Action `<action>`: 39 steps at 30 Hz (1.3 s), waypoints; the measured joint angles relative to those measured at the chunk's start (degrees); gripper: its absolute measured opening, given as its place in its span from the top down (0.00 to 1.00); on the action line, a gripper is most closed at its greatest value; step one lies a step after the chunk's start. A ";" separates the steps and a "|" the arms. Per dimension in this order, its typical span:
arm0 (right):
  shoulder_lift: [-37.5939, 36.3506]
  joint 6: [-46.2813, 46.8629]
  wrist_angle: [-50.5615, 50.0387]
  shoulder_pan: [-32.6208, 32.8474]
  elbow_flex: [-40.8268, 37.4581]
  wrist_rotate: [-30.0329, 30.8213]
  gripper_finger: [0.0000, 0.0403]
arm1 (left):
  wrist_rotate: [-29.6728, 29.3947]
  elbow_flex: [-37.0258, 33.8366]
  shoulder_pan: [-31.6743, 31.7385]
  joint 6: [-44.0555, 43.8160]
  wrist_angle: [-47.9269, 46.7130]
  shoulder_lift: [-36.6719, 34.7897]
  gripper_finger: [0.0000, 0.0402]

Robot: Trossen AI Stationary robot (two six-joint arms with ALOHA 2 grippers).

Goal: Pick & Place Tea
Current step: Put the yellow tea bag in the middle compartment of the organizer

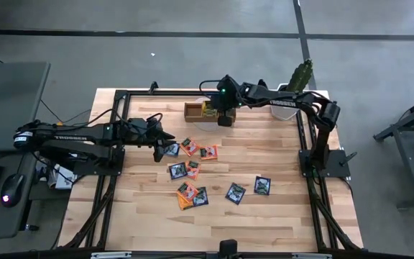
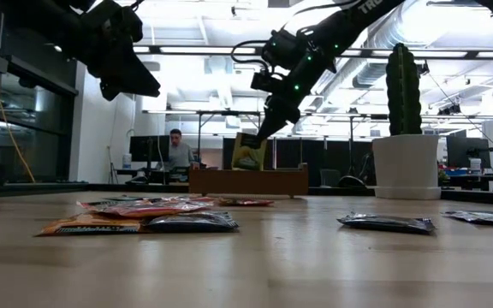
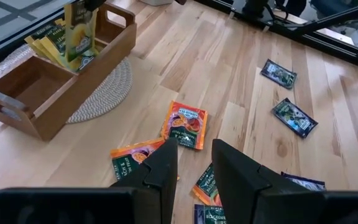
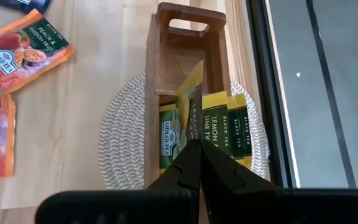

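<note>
Orange and dark tea sachets [image 1: 191, 170] lie flat, scattered mid-table.

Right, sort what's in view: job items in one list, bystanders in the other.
Job:
- yellow-green sachet, pinched by right gripper over the wooden tray
- yellow-green sachets already in the tray
- loose sachets on the table
- left gripper, open above them

Bystanders:
- woven mat
- potted cactus
- person in the background

wooden tray [image 3: 39, 93] cut off at frame edge, sachet labels [image 1: 186, 170] readable up close
</note>
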 joint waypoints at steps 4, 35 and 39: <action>0.00 0.44 -0.40 -0.02 0.00 -0.82 1.00 | -0.02 0.00 0.00 -0.17 0.00 0.00 0.75; 1.64 4.37 -2.90 -1.11 0.00 -2.72 0.93 | -0.53 0.04 0.00 -0.24 -0.20 -0.02 0.75; 1.64 5.42 -2.89 -1.11 0.00 -2.77 0.83 | -0.65 0.04 0.00 -0.36 -0.49 -0.02 0.75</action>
